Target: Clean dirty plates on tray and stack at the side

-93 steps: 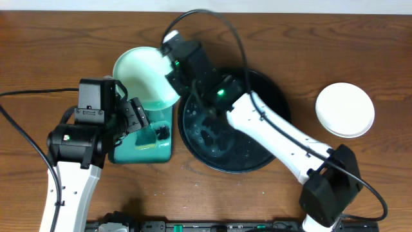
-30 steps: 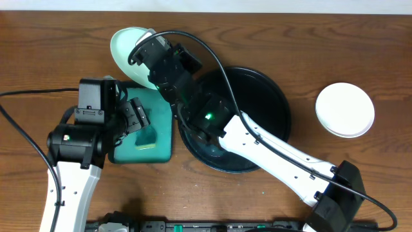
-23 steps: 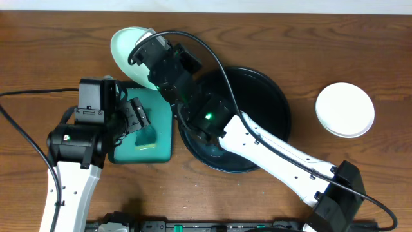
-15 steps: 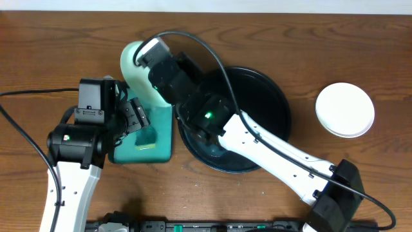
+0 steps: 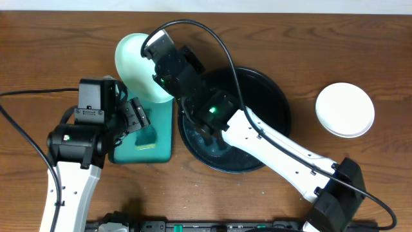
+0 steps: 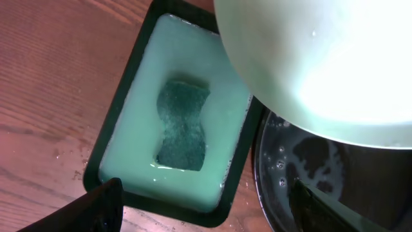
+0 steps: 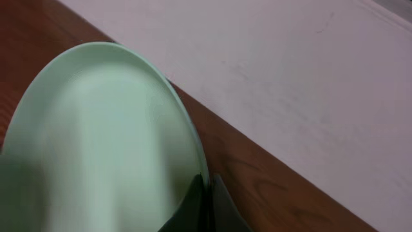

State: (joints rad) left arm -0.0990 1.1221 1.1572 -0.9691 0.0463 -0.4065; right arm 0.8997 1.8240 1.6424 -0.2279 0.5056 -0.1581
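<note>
My right gripper (image 5: 156, 69) is shut on the rim of a pale mint-green plate (image 5: 136, 63) and holds it tilted in the air over the far end of the teal tray. In the right wrist view the fingers (image 7: 207, 201) pinch the plate's (image 7: 96, 142) edge. The round black tray (image 5: 257, 96) lies in the middle, wet with suds, with no plate showing on it. A white plate (image 5: 344, 109) lies on the bare wood at the right. My left gripper (image 5: 138, 120) is open and empty above the teal tray; the left wrist view shows the plate (image 6: 322, 58) overhead.
The teal rectangular tray (image 5: 161, 138) with soapy water holds a dark green sponge (image 6: 183, 122) and sits just left of the black tray (image 6: 302, 187). The right arm stretches diagonally across the black tray. A cable loops above the far side.
The right gripper has lifted the plate higher, with hardly any shift to the side. The left arm has not moved.
</note>
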